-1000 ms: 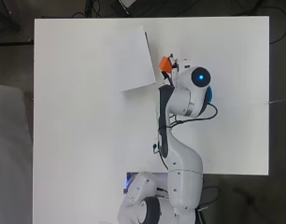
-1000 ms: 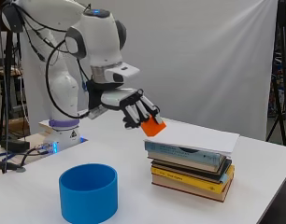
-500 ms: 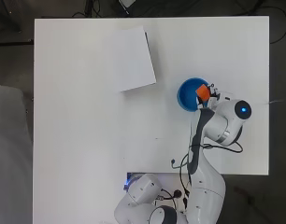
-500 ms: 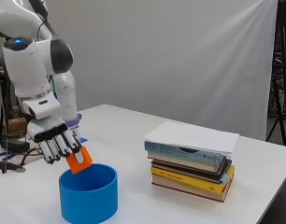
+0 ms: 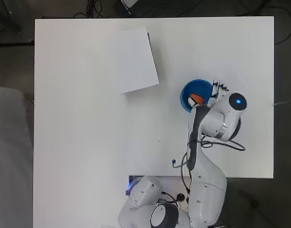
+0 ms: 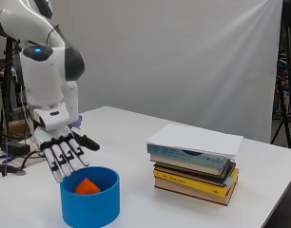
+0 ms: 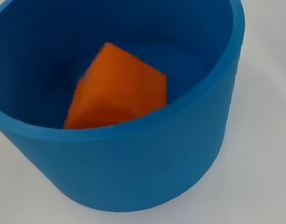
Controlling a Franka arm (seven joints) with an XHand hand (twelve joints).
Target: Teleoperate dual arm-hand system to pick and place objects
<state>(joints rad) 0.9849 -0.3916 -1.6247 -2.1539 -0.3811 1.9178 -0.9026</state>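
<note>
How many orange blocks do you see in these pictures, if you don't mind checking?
1. The orange block lies inside the blue cup, just below the open hand. None shows on the stack of books.

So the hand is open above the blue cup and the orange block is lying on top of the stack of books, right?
Not quite. The orange block lies inside the blue cup, not on the stack of books; the side view and the wrist view both show it there. The hand is indeed open above the cup.
</note>
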